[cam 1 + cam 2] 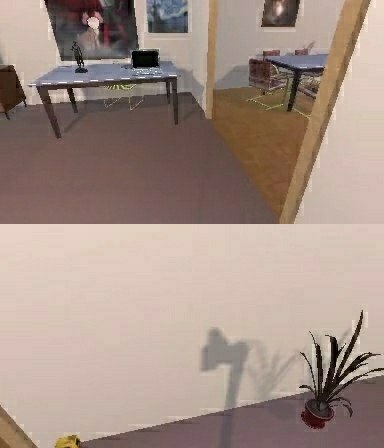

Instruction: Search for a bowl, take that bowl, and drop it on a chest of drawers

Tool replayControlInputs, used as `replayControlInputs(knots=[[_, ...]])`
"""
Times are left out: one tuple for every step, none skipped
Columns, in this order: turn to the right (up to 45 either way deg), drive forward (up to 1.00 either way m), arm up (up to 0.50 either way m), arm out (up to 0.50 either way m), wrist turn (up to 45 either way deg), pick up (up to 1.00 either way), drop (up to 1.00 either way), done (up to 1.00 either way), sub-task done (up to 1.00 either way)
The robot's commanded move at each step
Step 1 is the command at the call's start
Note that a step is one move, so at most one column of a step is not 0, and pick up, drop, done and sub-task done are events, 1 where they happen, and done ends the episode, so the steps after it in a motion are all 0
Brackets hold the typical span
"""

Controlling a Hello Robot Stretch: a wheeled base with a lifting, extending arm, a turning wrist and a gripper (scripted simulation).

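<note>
A grey-blue desk stands across the room in the forward view, by the far wall. On it sit a small dark statue and a laptop with its lid up. A yellow wire chair shows under the desk. Through a doorway at the forward view's right stands a grey-blue table with chairs around it.
A wooden door frame leans across the forward view's right. A dark cabinet edge sits at the left. Pictures hang on the far wall. In the arm side view a potted plant in a red pot stands by a bare wall, with a yellow object at the bottom left.
</note>
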Motion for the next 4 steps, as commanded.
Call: replayControlInputs(knots=[[0.0,1.0,0.0,0.0,0.0,0.0,0.0,0.0,0.0],[6.0,0.0,0.0,0.0,0.0,0.0,0.0,0.0,0.0],[0.0,0.2,0.0,0.0,0.0,0.0,0.0,0.0,0.0],[45.0,0.0,0.0,0.0,0.0,0.0,0.0,0.0,0.0]])
